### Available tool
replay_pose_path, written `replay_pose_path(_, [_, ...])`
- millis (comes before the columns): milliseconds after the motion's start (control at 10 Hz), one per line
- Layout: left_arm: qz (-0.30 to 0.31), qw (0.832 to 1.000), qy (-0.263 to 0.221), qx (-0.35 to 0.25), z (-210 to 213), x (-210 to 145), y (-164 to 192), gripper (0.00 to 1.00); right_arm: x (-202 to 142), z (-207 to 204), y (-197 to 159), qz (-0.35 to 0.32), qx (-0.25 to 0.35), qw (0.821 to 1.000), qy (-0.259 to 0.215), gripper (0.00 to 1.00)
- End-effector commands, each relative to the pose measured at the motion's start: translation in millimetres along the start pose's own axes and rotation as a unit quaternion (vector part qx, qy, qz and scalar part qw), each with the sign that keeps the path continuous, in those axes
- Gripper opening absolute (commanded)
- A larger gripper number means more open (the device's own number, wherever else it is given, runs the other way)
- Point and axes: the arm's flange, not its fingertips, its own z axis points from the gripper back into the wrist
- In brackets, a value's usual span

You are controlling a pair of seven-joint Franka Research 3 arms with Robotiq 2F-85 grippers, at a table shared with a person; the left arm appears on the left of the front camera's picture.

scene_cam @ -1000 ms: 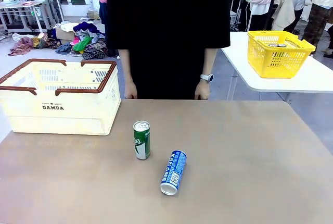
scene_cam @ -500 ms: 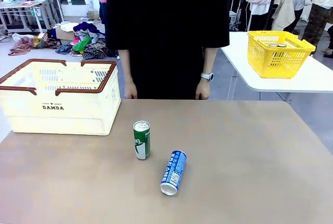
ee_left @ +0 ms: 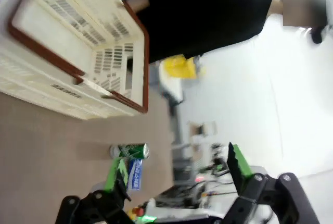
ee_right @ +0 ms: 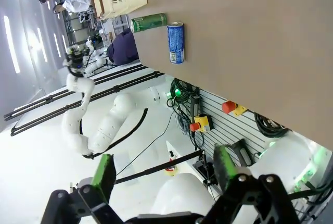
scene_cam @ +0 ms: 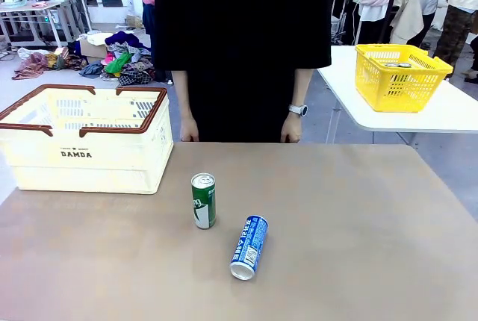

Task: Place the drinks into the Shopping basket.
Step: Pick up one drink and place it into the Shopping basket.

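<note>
The left gripper (ee_left: 174,174) and right gripper (ee_right: 164,174) are hanging with jaws apart, gripping nothing. On the table (scene_cam: 358,224) the green can (scene_cam: 203,201) is standing upright, the blue can (scene_cam: 249,247) is lying just beside it, and the basket (scene_cam: 89,168) is sitting nearby.

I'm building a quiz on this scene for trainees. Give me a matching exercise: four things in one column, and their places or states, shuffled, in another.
Things:
1. green can
2. blue can
3. Shopping basket
4. yellow basket

Places or states:
A. on a separate white table, far right
B. standing upright on the brown table
C. lying on its side on the brown table
D. at the brown table's far left corner

Pairs: 1-B, 2-C, 3-D, 4-A
</note>
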Motion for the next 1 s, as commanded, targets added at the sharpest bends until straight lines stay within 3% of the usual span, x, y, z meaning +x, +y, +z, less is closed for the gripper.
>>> replay_pose_path(0, [-0.089,0.987,0.107,0.086,-59,-14,-87,1.00,-2,3,5,-0.008,0.003,1.000,-0.001,1.00])
replay_pose_path(200, [-0.175,0.944,0.232,0.155,-153,-49,-121,1.00,-2,3,5,-0.008,0.003,1.000,-0.001,1.00])
replay_pose_path(300, [-0.222,0.910,0.275,0.217,-212,-79,-124,1.00,-2,3,5,-0.008,0.003,1.000,-0.001,1.00])
replay_pose_path(400, [-0.263,0.877,0.323,0.239,-259,-113,-122,1.00,-2,3,5,-0.008,0.003,1.000,-0.001,1.00])
replay_pose_path(600, [-0.328,0.813,0.386,0.287,-320,-183,-112,1.00,-2,3,5,-0.008,0.003,1.000,-0.001,1.00])
replay_pose_path(800, [-0.360,0.799,0.384,0.292,-344,-230,-97,1.00,-2,3,5,-0.008,0.003,1.000,-0.001,1.00])
replay_pose_path(900, [-0.358,0.801,0.382,0.290,-344,-230,-94,1.00,-2,3,5,-0.008,0.003,1.000,-0.001,1.00])
